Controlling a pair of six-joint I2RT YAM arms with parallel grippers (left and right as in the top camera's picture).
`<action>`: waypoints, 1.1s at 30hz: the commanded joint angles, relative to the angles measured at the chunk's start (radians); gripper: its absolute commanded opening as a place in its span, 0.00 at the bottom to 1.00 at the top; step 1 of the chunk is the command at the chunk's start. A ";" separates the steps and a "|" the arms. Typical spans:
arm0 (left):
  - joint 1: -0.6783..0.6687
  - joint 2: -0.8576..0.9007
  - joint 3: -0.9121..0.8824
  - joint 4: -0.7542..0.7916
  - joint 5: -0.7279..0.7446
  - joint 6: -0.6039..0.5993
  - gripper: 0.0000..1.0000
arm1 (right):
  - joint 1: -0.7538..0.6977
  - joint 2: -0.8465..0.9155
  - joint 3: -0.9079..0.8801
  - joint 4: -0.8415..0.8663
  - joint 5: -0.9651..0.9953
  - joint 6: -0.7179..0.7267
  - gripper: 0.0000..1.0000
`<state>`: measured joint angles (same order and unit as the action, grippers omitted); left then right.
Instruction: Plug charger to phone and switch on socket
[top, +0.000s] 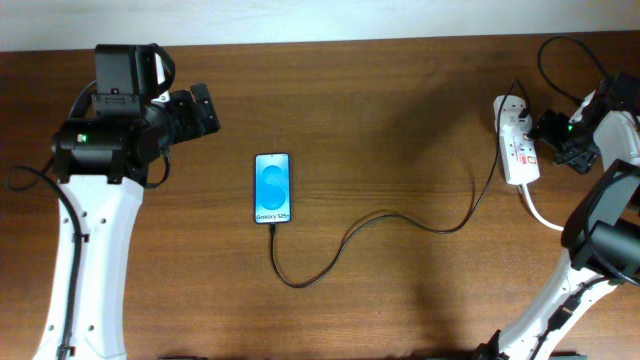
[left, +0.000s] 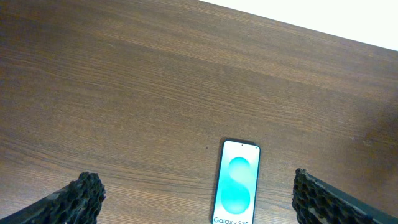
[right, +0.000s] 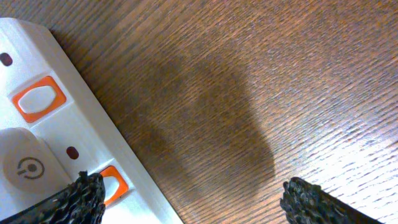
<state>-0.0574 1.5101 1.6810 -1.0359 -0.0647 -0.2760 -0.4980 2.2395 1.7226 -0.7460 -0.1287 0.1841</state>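
— Wooden table. Phone where?
— Flat, left of centre, blue screen up.
— Charger?
— Thin black cable. Tip meets the phone's bottom edge, loops right across the table, then up to the socket at the right side.
— Left gripper?
— Up-left of the phone, well apart. Fingers spread wide, nothing held.
— Right gripper?
— Just beside the socket, spread too, empty. Wrist view: one finger overlaps the socket's edge by an orange switch. Touching or not, cannot tell.
— White cord?
— Trails from the socket's near end.
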 joint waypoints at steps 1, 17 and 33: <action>0.006 -0.006 0.008 0.002 -0.011 0.005 0.99 | 0.042 0.012 -0.018 -0.029 -0.046 -0.034 0.94; 0.006 -0.006 0.008 0.002 -0.011 0.005 0.99 | 0.068 0.012 -0.018 -0.028 -0.074 -0.049 0.94; 0.006 -0.005 0.008 0.002 -0.011 0.005 0.99 | 0.079 0.054 -0.018 -0.060 -0.081 -0.048 0.94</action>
<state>-0.0574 1.5101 1.6810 -1.0359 -0.0647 -0.2760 -0.4881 2.2375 1.7283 -0.7811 -0.1410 0.1673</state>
